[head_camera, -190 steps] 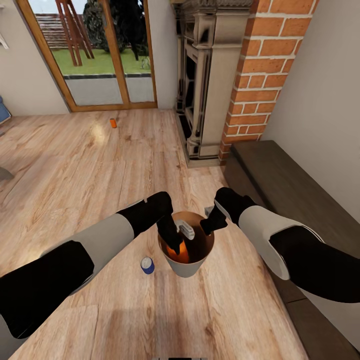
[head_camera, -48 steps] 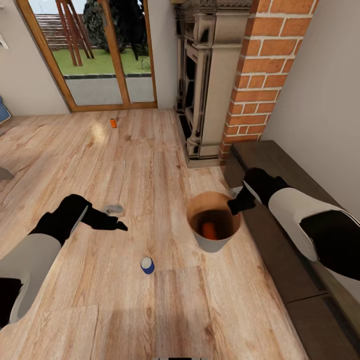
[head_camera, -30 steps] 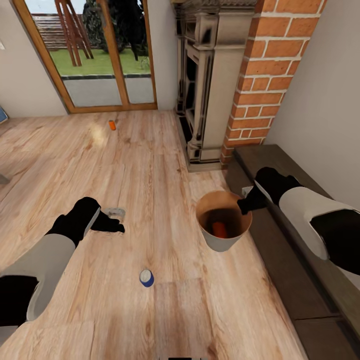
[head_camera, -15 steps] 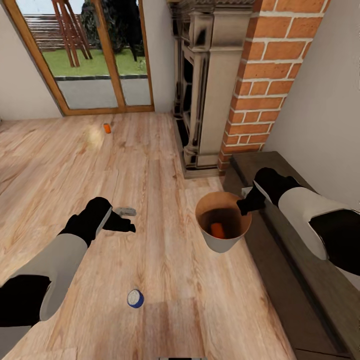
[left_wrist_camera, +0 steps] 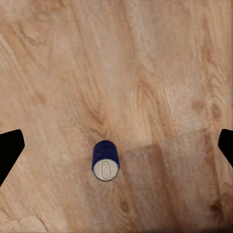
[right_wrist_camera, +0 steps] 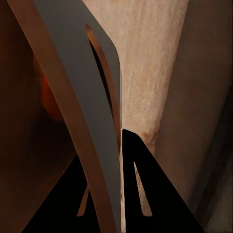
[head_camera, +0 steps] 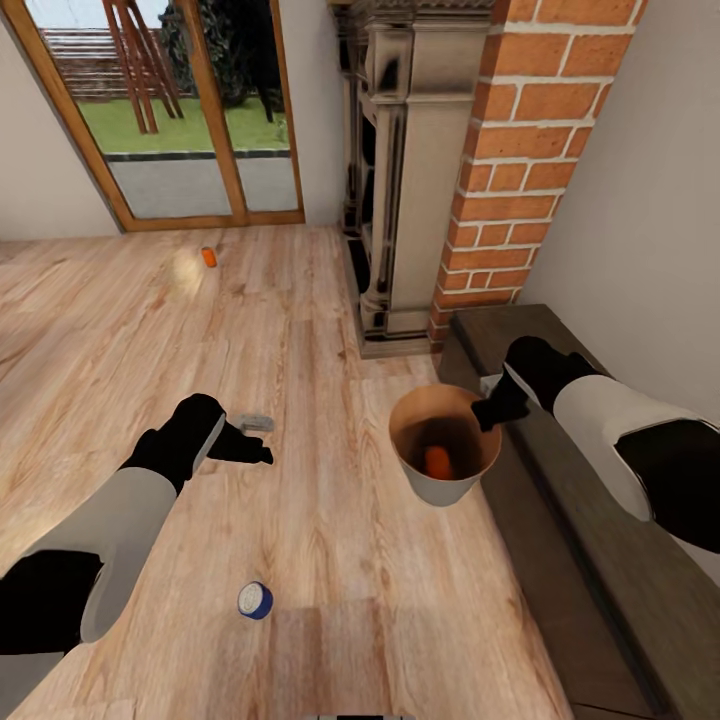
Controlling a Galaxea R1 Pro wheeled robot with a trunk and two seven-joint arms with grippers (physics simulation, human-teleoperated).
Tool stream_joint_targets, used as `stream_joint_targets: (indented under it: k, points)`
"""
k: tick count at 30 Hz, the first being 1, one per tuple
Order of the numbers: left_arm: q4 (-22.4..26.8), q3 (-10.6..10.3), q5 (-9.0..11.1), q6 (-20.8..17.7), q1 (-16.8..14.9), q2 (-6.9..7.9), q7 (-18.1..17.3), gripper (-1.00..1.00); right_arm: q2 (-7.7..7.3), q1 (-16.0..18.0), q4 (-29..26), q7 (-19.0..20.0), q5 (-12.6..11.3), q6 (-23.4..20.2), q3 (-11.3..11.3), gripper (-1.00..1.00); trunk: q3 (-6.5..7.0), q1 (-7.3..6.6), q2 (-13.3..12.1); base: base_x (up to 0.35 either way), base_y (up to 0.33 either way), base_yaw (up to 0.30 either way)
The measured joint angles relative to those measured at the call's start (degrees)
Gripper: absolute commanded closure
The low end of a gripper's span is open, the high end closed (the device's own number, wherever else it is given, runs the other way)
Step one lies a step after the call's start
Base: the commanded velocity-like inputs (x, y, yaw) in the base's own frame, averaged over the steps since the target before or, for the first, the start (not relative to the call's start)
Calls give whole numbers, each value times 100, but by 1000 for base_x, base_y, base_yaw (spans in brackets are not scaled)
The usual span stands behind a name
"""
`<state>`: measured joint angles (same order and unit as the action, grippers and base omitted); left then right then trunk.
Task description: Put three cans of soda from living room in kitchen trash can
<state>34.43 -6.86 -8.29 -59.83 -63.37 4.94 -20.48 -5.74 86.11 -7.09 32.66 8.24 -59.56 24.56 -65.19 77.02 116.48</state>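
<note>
Nearby, fireplace flanks trash can.

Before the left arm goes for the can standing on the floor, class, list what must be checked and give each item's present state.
1. Left gripper open: ok, its fingertips sit wide apart in the left wrist view.
2. Standing can upright and free: ok.
3. Gripper over that can: not ok, it hangs farther out.
4. Right gripper pinching the tash can rim: ok.
5. One can already inside: ok.
6. Third can near the glass doors: not ok, unreachable from here.
</note>
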Motion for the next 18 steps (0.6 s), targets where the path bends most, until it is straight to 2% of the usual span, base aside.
stream_joint_targets:
  k: [4,9,12,13,14,16,17,18]
  points:
    - [0,3,11,19,0,4,0,-100,0,-3,-3,7,-137,-30,-95,100,0,0,0,0,-16,0]
    - [-8,8,18,35,0,6,0,-100,-4,-8,-1,-7,-42,-9,-35,100,0,0,0,0,-5,0]
    - [-40,100,18,37,0,32,11,-100,-2,-9,-2,-6,-57,-12,-45,100,0,0,0,0,0,0]
    - [-47,182,15,36,0,36,14,-100,-3,-10,-2,-3,-81,-17,-61,100,0,0,0,0,0,0]
    - [-58,405,0,36,0,44,26,-100,-6,-13,-7,-1,-103,-22,-74,100,0,0,0,0,0,0]
    - [-65,659,-19,32,0,50,49,-100,-19,-14,-20,-1,-114,-23,-88,100,0,0,0,0,0,0]
    - [-69,858,-42,31,0,58,93,-100,-33,-15,-38,-3,-106,-22,-83,100,0,0,0,0,0,0]
    - [-71,937,-45,31,0,64,127,-100,-41,-17,-45,-4,-84,-16,-69,100,0,0,0,0,0,0]
